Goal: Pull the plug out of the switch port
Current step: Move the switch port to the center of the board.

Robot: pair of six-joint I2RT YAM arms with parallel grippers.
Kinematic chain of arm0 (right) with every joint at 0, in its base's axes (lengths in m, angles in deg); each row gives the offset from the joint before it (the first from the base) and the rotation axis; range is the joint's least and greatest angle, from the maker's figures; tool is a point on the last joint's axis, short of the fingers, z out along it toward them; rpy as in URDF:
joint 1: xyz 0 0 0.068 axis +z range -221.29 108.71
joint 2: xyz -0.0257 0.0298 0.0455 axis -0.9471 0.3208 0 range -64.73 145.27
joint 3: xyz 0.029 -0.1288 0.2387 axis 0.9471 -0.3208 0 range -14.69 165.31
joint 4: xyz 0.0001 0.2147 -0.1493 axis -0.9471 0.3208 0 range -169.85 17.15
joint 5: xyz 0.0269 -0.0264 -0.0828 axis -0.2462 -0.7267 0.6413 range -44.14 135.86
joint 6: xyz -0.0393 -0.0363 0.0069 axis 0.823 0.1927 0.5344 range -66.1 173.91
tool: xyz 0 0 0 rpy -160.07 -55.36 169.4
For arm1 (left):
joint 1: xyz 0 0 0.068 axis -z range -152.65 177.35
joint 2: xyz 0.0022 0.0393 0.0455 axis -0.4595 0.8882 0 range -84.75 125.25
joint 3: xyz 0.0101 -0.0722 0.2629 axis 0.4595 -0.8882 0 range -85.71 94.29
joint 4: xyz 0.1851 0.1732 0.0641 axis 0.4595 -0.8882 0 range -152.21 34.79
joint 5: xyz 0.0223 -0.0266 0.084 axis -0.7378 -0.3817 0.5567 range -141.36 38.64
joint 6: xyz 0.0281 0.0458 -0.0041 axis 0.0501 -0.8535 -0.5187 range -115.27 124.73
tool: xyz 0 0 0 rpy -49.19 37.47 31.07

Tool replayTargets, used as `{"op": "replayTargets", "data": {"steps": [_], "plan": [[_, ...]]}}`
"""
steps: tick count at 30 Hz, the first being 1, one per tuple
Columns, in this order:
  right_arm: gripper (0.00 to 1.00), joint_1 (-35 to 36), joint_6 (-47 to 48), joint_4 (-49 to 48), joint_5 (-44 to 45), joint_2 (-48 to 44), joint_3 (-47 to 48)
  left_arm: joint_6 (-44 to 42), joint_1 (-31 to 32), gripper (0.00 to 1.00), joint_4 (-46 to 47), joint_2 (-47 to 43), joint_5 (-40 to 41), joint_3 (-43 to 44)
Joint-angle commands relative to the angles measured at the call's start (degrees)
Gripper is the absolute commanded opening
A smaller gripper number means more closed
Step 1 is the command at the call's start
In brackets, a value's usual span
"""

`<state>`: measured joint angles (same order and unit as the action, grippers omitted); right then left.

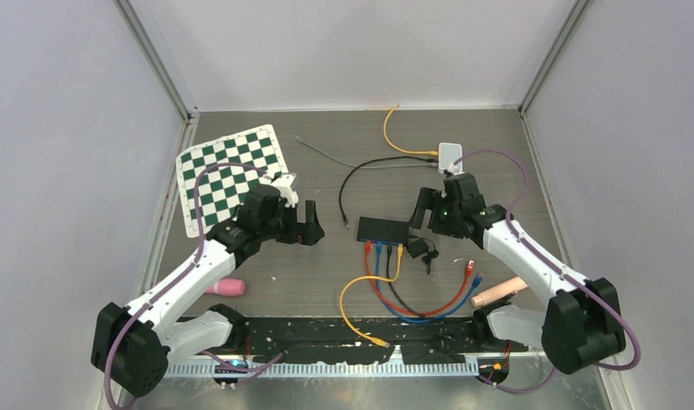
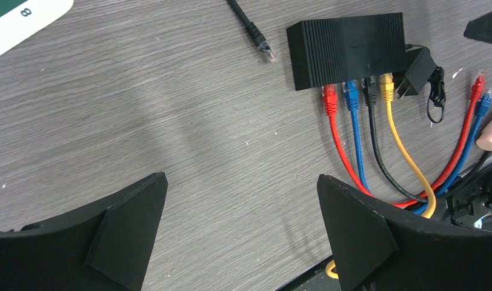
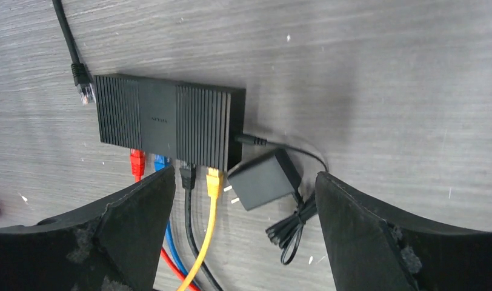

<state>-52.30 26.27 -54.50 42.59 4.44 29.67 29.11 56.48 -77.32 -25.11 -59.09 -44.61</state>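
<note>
From above, the left hand (image 1: 305, 218) and right hand (image 1: 431, 224), both wide and empty, flank the switch (image 1: 384, 228) on the surface (image 1: 284, 273); the left wrist shows its four plugs (image 2: 351, 96) packed tightly, inviting a double grab; the right wrist shows the switch unheld, so it may drag with the pull.

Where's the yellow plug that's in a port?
The yellow plug is mid-table in the top view, seated in the near face of the switch, rightmost of four, beside the black plug.
</note>
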Motion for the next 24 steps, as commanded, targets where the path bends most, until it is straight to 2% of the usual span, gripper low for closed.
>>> {"op": "replayTargets", "data": {"steps": [1,4,10,16,19,24], "plan": [[0.92,-0.8,-8.4,-2.5,2.2,-6.7,-3.2,-0.7,-0.4,0.99,3.0,2.0,-3.2,3.1],[0.92,-1.5,-10.9,-0.5,8.2,-8.9,-4.0,-0.7,-0.4,0.99,3.0,2.8,-4.2,3.6],[0.92,-4.0,-10.0,1.1,9.1,-7.6,-2.4,-1.4,-0.4,0.99,3.3,3.8,-5.7,3.7],[0.89,-4.3,-7.7,-5.0,-4.5,-2.3,-1.0,-1.9,-0.4,0.99,6.9,10.0,-12.7,5.7],[0.85,-4.2,-8.1,-9.0,-11.8,2.5,-0.5,-2.3,-0.3,0.93,7.8,16.2,-18.3,10.3],[0.84,-4.1,-6.6,-7.9,-13.2,7.4,2.3,-1.8,1.2,0.87,7.8,27.3,-23.6,19.6]]}}
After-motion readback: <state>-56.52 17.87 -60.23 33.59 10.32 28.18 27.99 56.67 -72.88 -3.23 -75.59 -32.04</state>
